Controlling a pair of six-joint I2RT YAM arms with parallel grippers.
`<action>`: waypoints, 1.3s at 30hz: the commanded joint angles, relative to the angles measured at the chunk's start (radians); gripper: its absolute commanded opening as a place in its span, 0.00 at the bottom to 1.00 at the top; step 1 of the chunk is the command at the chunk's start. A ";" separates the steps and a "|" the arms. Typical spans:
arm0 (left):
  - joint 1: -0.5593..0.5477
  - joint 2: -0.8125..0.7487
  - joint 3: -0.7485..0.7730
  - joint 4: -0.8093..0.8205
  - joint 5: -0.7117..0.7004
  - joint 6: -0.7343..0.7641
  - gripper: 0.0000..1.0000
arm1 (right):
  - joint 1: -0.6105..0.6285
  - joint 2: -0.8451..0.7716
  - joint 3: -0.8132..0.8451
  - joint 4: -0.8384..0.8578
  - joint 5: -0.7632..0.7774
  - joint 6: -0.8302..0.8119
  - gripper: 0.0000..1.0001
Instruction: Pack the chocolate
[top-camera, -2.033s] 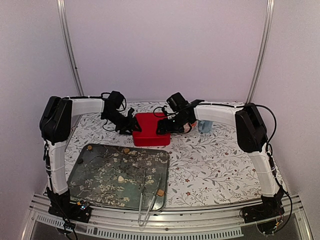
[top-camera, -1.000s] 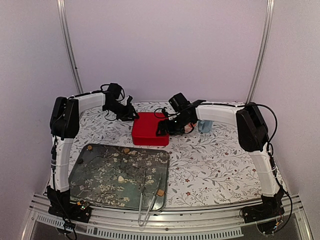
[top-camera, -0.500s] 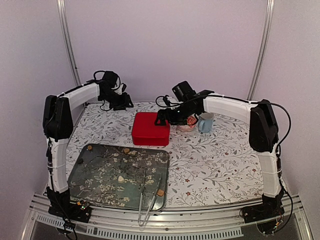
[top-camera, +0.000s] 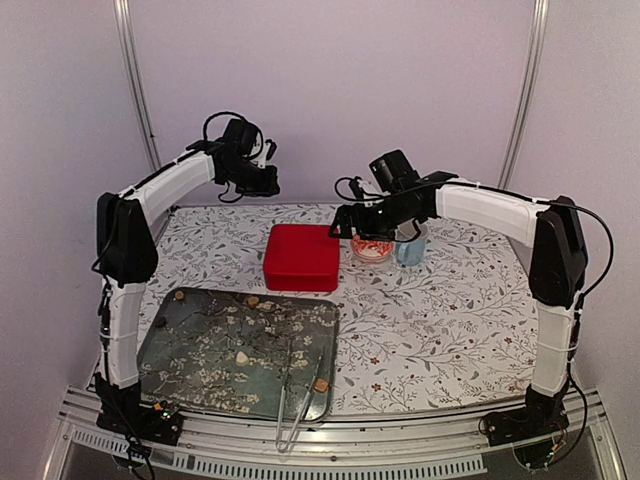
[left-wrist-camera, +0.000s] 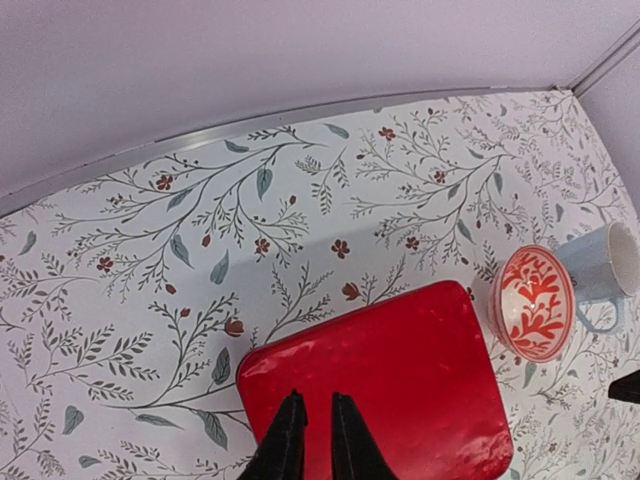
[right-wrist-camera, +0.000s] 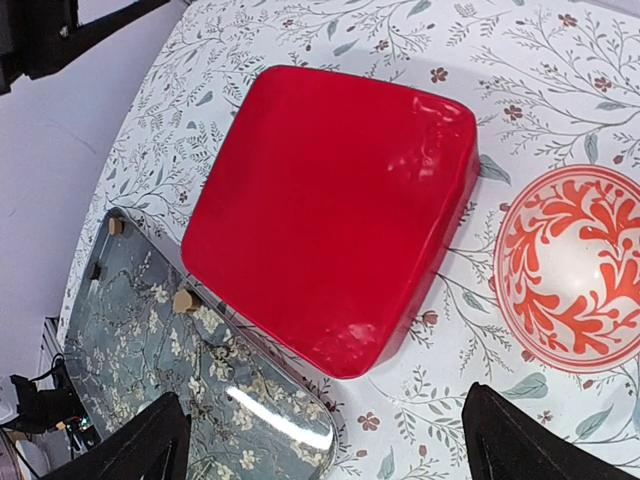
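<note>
The chocolate lies as a few small pieces on the dark floral tray (top-camera: 200, 370): a caramel lump (top-camera: 252, 300) at its far edge, a cream one (top-camera: 242, 356) in the middle, and another caramel one (top-camera: 320, 384) by the tongs. A closed red box (top-camera: 300, 257) stands behind the tray. My left gripper (top-camera: 262, 180) hangs high above the box's back left, fingers nearly together (left-wrist-camera: 310, 400), nothing between them. My right gripper (top-camera: 345, 225) hovers over the box's right edge, open and empty (right-wrist-camera: 325, 445). Two caramel pieces (right-wrist-camera: 185, 300) (right-wrist-camera: 115, 226) show in the right wrist view.
A red-and-white patterned bowl (top-camera: 372, 247) and a pale blue mug (top-camera: 410, 245) stand right of the box, under the right arm. Metal tongs (top-camera: 295, 405) lie across the tray's near right corner. The floral tablecloth (top-camera: 450, 330) covers the table.
Both grippers have lifted away from the red box. The left arm rose and swung back toward the wall, its jaws closing. The right gripper rose and drew right, staying open.
</note>
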 joint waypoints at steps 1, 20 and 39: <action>-0.014 0.106 0.000 -0.032 -0.041 0.021 0.10 | -0.021 -0.052 -0.051 0.014 0.016 0.014 0.97; -0.073 0.147 0.069 -0.014 -0.039 0.059 0.11 | -0.033 -0.073 -0.093 0.020 0.019 0.026 0.96; -0.209 0.313 0.194 0.115 -0.024 0.025 0.11 | -0.092 -0.256 -0.310 0.061 0.037 0.053 0.96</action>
